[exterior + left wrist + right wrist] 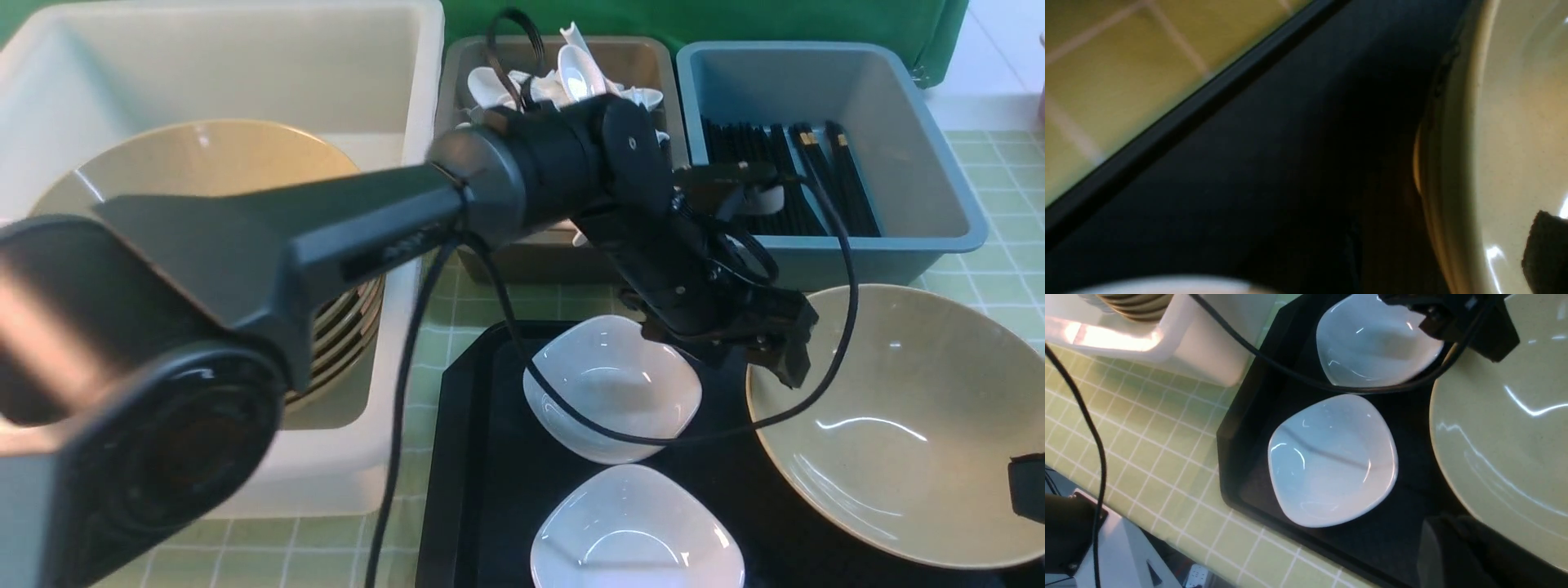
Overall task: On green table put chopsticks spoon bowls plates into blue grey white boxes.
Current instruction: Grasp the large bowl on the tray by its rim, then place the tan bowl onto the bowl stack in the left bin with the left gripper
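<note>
Two grippers stood at large bowl (898, 457), black tray's (473, 457) right edge: left gripper (788, 367) over rim, spread indeterminate; right gripper (1027, 487) pressed together.

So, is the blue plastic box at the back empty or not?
Not empty. The blue plastic box holds long black chopsticks lying flat on its floor, in the front view.

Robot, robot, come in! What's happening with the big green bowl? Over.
Left tool at big green bowl's rim, jaws unclear. Right tool shut at its right side. Cable drapes across one white bowl on tray.
</note>
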You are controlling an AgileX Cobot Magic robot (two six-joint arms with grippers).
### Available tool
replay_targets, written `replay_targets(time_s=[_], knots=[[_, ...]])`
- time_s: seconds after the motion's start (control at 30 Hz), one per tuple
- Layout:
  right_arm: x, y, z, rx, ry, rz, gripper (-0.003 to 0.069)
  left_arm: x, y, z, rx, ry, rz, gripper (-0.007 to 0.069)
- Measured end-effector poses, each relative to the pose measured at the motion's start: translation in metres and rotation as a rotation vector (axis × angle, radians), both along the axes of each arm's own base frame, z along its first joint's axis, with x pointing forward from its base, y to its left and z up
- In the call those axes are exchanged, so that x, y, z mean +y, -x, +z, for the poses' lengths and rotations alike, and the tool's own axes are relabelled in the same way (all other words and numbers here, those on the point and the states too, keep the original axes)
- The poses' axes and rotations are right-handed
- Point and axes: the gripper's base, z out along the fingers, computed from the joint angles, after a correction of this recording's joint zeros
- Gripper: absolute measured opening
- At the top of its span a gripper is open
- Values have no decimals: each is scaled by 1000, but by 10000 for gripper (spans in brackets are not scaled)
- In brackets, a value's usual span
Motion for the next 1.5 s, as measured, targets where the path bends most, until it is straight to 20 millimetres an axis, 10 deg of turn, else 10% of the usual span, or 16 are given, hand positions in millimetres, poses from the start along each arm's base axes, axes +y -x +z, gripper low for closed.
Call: replay_targets(time_s=[0.3,0.47,0.7,1.1,1.23,1.5], knots=[[-3,-2,-1,-17,34,-13,25,-5,1,-1,-17,65,-68,46],[-3,-2,-1,-43,63,17,27,-5,4,1,1,67,-85,15],[8,5,26,-221,50,226,38,25,0,54,-104,60,-97,17],[27,-7,59,-375,-70,420,47,206,38,216,-309,140,187,17],[47,-24,68,-410,-124,577,52,272,77,228,-353,144,397,17],[106,-66,82,-419,14,727,65,370,116,190,-346,134,919,17]])
